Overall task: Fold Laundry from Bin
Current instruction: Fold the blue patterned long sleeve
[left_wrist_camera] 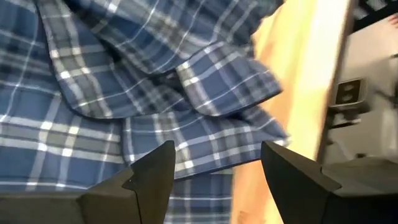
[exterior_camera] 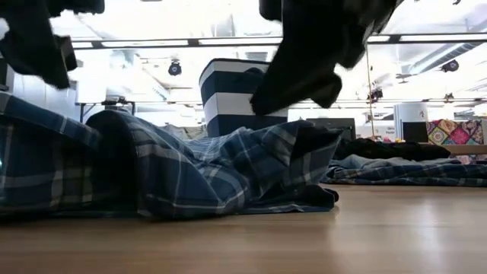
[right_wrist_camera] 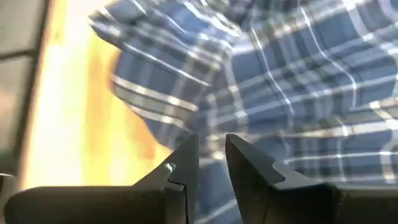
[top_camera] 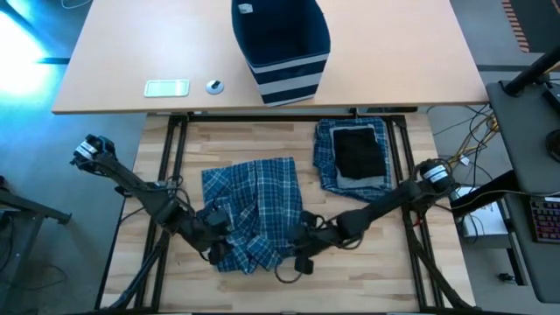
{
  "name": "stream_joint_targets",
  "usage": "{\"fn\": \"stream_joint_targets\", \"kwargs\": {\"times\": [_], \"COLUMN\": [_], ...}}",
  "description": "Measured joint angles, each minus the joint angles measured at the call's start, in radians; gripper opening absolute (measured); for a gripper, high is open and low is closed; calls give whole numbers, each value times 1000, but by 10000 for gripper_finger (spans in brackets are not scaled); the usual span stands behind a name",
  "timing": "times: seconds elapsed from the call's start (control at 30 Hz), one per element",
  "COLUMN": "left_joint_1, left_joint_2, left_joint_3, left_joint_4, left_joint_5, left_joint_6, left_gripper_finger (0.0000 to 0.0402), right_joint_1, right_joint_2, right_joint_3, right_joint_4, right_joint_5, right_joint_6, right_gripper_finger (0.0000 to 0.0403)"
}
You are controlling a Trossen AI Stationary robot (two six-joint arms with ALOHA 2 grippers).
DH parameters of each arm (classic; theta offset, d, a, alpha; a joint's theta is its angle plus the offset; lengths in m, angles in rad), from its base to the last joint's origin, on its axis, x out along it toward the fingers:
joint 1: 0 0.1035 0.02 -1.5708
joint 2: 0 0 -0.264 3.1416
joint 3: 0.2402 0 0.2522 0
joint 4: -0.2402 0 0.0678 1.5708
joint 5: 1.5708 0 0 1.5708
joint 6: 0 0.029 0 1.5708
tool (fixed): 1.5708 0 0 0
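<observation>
Plaid garment (top_camera: 254,214) crumpled on surface (top_camera: 367,262) in high view, between left end effector (top_camera: 214,238) and right end effector (top_camera: 302,249); bin (top_camera: 280,44) well beyond both. Low view: cloth heaped under both arms. Left wrist: fingers (left_wrist_camera: 152,171) apart, empty, just over plaid. Right wrist: fingers (right_wrist_camera: 186,165) nearly closed, holding nothing visible.

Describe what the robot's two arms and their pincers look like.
Both arms are dark, slim and jointed, each with a pale grey collar near its base. The left pincer and right pincer each have two black, wedge-shaped fingers. Thin black cable loops by the right arm's wrist.
</observation>
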Motion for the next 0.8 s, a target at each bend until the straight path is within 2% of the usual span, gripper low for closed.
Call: {"fn": "stream_joint_targets", "kwargs": {"times": [0.17,0.3,0.47,0.63,0.73,0.8], "left_joint_1": [-26,-42,-43,-80,-119,-141], "left_joint_2": [70,137,190,130,107,108], "left_joint_3": [-9,-39,-86,-65,-64,-65], "left_joint_4": [0,3,26,16,36,62], "left_joint_5": [14,87,96,97,92,84], "left_joint_6": [42,52,47,53,36,32], "left_gripper_finger": [221,221,221,221,221,221], "right_joint_1": [29,25,22,26,35,34], "right_joint_2": [17,89,99,25,-9,-5], "right_joint_3": [-3,-53,-82,-5,78,126], "right_joint_4": [6,-31,-48,-158,-179,-170], "right_joint_5": [94,91,75,91,152,153], "right_joint_6": [59,145,232,119,28,-12], "right_gripper_finger": [73,62,57,68,86,104]}}
